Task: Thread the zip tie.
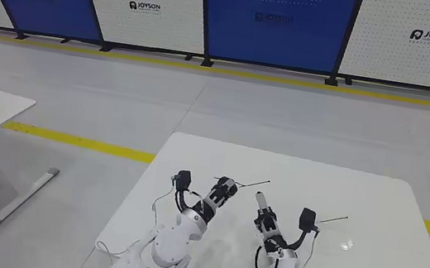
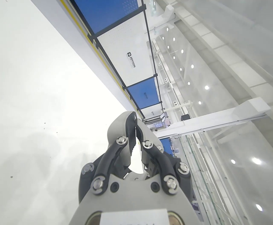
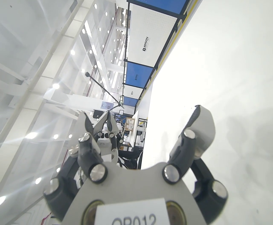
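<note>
Left hand (image 2: pixel 135 123) pinched, apparently gripping zip tie (image 3: pixel 102 87)

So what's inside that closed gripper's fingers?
The left gripper pinches a thin black zip tie, and the tie's long end sticks out. The stretch inside the grip is covered, so how it sits there cannot be seen.

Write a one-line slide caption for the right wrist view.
Open right gripper in the foreground; beyond it, the left gripper pinches a dark zip tie.
</note>
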### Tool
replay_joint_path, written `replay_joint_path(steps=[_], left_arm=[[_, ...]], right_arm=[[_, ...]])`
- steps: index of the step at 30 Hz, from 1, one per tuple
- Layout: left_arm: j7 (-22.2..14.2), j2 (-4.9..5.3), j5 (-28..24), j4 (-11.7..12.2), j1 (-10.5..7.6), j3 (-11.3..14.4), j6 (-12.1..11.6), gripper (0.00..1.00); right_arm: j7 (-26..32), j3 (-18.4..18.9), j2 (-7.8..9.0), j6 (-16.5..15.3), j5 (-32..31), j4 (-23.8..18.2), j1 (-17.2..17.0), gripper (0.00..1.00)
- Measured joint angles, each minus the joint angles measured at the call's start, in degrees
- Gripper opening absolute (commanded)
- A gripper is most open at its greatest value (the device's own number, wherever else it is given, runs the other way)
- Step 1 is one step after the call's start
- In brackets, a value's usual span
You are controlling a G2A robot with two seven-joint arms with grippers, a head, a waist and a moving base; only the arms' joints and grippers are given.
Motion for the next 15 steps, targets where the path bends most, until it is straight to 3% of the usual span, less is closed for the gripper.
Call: replay_joint_path(steps=[3,8,11,15], left_arm=[[0.75,-0.18,-2.43,0.04,-0.08,-0.58,0.95,0.0],[0.11,-0.55,-10.76,-0.69,-0.27,-2.12,2.6,0.0],[-1.14,-0.7,-16.04,-0.91,-0.26,-2.96,1.89,0.0],[-1.16,-0.7,-15.84,-0.9,-0.27,-2.98,1.87,0.0]], right_arm=[[-2.26,-0.52,0.24,1.27,-6.07,0.18,0.31,1.0],[-5.34,-2.07,0.44,1.24,-15.77,0.76,0.82,1.0],[-6.93,-2.75,0.22,1.33,-15.91,0.78,0.69,1.0],[-6.76,-2.71,0.22,1.29,-15.7,0.77,0.69,1.0]])
